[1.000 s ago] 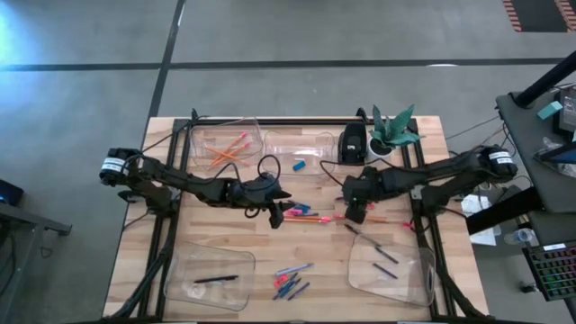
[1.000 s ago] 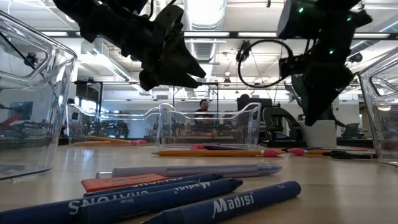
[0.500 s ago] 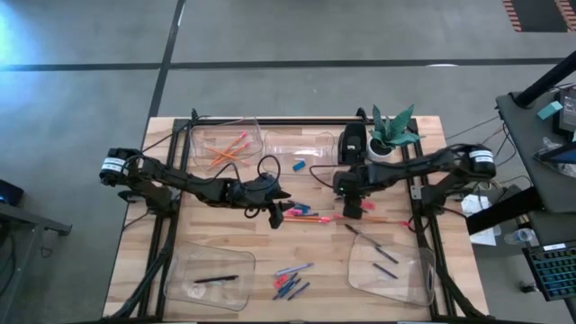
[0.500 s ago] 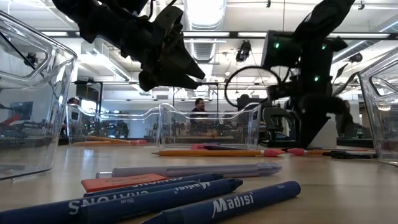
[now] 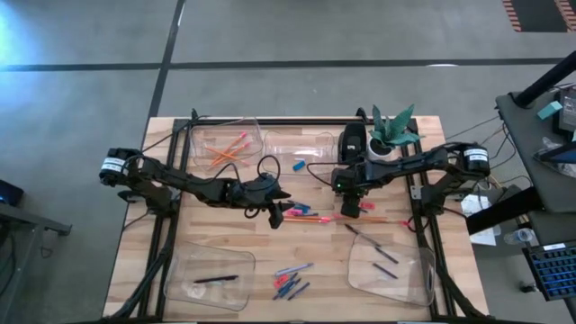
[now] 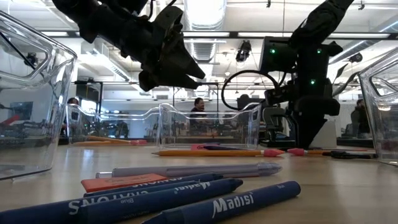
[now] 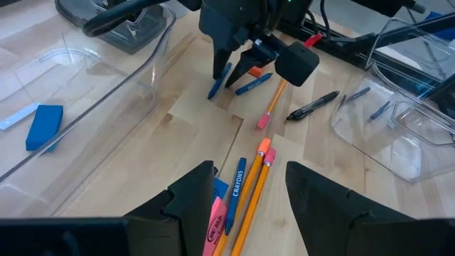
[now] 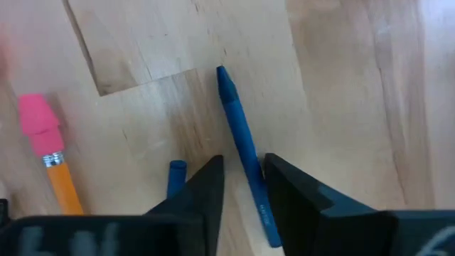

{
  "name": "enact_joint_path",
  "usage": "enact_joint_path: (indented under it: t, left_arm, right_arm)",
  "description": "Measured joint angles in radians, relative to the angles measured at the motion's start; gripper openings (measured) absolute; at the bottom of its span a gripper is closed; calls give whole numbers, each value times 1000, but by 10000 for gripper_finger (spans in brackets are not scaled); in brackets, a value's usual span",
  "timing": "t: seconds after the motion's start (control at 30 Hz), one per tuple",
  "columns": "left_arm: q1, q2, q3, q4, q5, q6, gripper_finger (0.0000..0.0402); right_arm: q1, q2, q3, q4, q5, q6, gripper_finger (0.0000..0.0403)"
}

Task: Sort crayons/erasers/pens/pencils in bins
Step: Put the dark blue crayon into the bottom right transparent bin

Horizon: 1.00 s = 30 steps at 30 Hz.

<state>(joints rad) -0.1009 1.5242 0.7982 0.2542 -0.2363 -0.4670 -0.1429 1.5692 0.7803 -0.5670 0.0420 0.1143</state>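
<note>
My right gripper [image 5: 349, 209] is down at the table's middle and is closing on a blue crayon [image 8: 242, 135]; the left wrist view shows it too [image 7: 231, 75]. A second blue crayon [image 7: 252, 84] lies on the table beside it. My left gripper [image 5: 277, 214] is open and empty just above orange pencils [image 7: 256, 185], a blue crayon [image 7: 236, 186] and a pink eraser [image 7: 213, 222]. Four clear bins stand at the corners: far left [image 5: 220, 144] with pencils, far middle [image 5: 301, 144] with a blue eraser, near left [image 5: 211, 279] and near right [image 5: 391, 265] with pens. My right gripper has the blue crayon between its two fingers, not yet pinched, coming from above and pointing down. The crayon lies flat on the wood between the fingers.
A black box [image 5: 353, 142] and a potted plant [image 5: 391, 130] stand at the far right. Crayons, an eraser and a grey pen [image 5: 290, 281] lie near the front edge. A black pen [image 7: 313, 105] lies on the table near the right bin.
My right gripper has gone a little toward the table's left and far edge, and its arm has swung in the same way. My left gripper has kept still.
</note>
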Motion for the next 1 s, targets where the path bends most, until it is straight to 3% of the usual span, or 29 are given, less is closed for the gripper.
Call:
enact_joint_path:
  t: [0.23, 0.47, 0.77, 1.0]
  left_arm:
    - [0, 0, 1, 0, 0, 0, 164]
    - [0, -1, 1, 8, 0, -19, 164]
    - [0, -1, 1, 20, 0, -28, 164]
    - [0, -1, 3, 29, 0, -28, 164]
  right_arm:
    - [1, -7, -1, 4, -5, 69, 19]
    - [1, -68, -1, 0, 2, 75, 18]
    - [17, -318, -5, -74, 138, 147, 18]
    - [158, -525, -4, -86, 145, 317, 18]
